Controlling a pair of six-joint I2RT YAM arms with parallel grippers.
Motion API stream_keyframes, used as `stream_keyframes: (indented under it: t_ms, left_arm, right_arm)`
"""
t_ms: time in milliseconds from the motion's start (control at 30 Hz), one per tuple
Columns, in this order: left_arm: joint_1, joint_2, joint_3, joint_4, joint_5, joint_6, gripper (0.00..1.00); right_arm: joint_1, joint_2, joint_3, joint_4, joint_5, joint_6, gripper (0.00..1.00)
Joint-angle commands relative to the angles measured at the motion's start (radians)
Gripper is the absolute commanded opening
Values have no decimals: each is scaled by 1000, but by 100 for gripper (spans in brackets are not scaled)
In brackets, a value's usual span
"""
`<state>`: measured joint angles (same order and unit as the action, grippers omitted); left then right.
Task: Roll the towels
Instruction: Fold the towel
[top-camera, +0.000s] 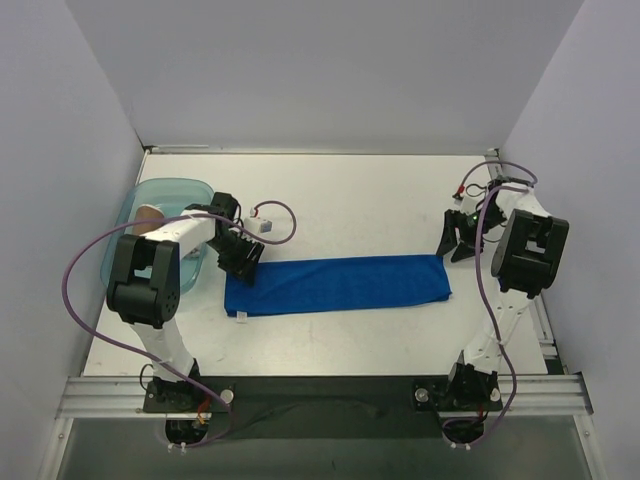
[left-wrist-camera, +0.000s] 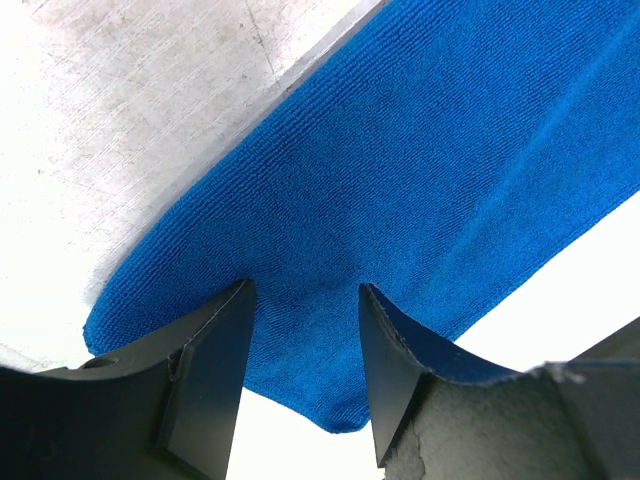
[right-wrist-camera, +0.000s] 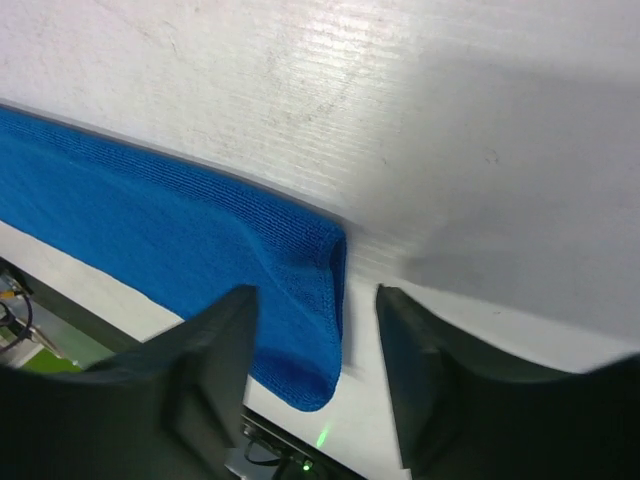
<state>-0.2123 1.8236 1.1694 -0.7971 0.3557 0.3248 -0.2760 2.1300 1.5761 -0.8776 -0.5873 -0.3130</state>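
Observation:
The royal-blue towel (top-camera: 338, 284) lies flat as a long folded strip across the middle of the table, with a small white tag (top-camera: 240, 316) at its near left corner. My left gripper (top-camera: 243, 262) is open and low over the towel's left end. In the left wrist view the gripper (left-wrist-camera: 305, 288) has its two fingers astride the blue cloth (left-wrist-camera: 420, 170), holding nothing. My right gripper (top-camera: 460, 240) is open just past the towel's right end. In the right wrist view the gripper (right-wrist-camera: 315, 292) has the folded end (right-wrist-camera: 290, 290) below and between its fingers.
A teal plastic bin (top-camera: 190, 186) stands at the far left with a tan thing (top-camera: 150, 212) inside, partly hidden by the left arm. A small white block on a purple cable (top-camera: 268, 227) is part of my left gripper's wrist. Walls close in left, right and back.

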Motion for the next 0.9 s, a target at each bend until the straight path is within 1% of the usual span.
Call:
stream_keyframes:
  t_ms: [0,33,167,400,467,500,733,767,833,867]
  left_arm:
    - [-10,51,-14,26,6,3,56]
    - [-10,51,-16,26,6,3,56]
    - [-10,52,-11,25,8,3,56]
    - [-10,57,-8,25,5,0,56]
    - [-10,55,-7,22,3,2,56]
    - [-10,52,-7,22,3,3,56]
    - [-10,60,-5,24,5,0,56]
    - [-10,60,-4,24,3,0,56]
    - [-10,59,-4,24,6,0,56]
    - [-10,60,-4,24,5,2,56]
  right_arm:
    - [-2,-36,12,-69,20,-6,55]
    - [0,-33,4,-72,26,-8,58]
    - [1,-13,-28,-70,46,-18,56]
    - [17,18,-51,-77,14,-23,37]
    - [20,24,-51,-81,9,-21,33]
    - [20,24,-50,-81,7,-21,29]
    - [14,-2,-28,-101,-20,-23,16]
    - [14,-5,-24,-103,-23,-24,11]
    - [12,-16,-19,-104,-26,-28,6]
    - [9,-19,-13,-104,-29,-28,0]
